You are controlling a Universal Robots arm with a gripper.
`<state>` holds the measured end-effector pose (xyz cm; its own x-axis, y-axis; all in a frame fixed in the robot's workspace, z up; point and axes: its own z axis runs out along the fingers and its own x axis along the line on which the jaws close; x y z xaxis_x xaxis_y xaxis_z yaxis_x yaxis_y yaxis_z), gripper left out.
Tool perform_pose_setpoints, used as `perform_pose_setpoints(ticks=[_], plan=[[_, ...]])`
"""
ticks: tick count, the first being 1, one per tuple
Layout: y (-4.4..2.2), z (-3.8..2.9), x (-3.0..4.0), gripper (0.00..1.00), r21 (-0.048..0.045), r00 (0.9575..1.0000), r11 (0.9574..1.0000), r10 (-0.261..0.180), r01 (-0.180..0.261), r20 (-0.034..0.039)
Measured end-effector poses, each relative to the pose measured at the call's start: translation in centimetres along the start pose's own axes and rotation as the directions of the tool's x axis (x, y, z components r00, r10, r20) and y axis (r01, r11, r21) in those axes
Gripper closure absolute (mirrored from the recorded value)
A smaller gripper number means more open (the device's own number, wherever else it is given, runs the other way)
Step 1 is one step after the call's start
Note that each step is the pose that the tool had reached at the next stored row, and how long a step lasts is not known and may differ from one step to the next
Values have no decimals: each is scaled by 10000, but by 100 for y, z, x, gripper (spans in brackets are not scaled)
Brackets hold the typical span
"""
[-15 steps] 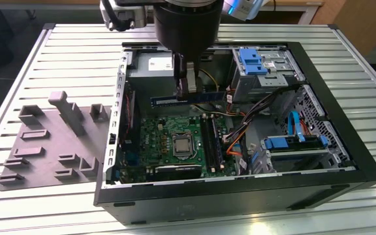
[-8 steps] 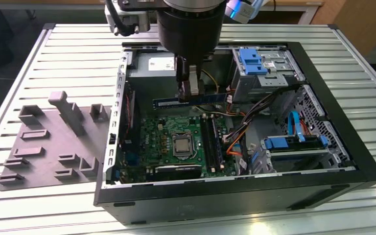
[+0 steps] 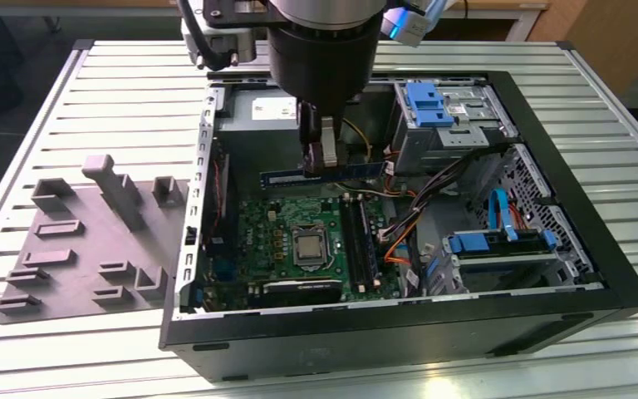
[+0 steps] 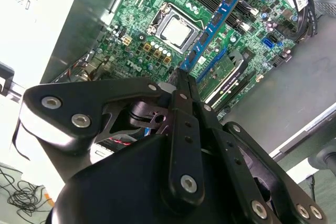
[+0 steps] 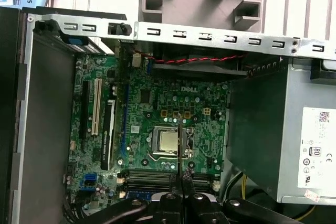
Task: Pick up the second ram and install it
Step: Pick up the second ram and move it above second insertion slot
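My gripper point(image 3: 321, 162) is shut on the second ram point(image 3: 325, 173), a long dark blue stick held level inside the open computer case, above the far end of the green motherboard point(image 3: 286, 241). In the second wrist view the stick point(image 4: 215, 19) juts out from the fingertips point(image 4: 181, 77) over the processor socket point(image 4: 176, 32) and the long black slots point(image 4: 231, 77). In the first wrist view the stick point(image 5: 179, 145) shows edge-on as a thin line rising from the closed fingers point(image 5: 173, 199). The slots point(image 3: 359, 241) lie below it, toward the exterior view's right of the socket.
The black case wall point(image 3: 408, 332) rings the work area. A grey power supply point(image 3: 255, 125) sits at the far end, with blue drive bays point(image 3: 430, 104) and cable bundles point(image 3: 408, 224) on the exterior view's right. A grey holder tray point(image 3: 86, 241) lies on the slatted table outside the case.
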<state>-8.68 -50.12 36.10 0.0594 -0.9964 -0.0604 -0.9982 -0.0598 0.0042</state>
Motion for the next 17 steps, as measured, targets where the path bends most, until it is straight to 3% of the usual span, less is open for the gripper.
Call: perform_pose_setpoints(ticks=[17], plan=[[-4,90,6,88,-16,10000,10000,24,-24,-3]])
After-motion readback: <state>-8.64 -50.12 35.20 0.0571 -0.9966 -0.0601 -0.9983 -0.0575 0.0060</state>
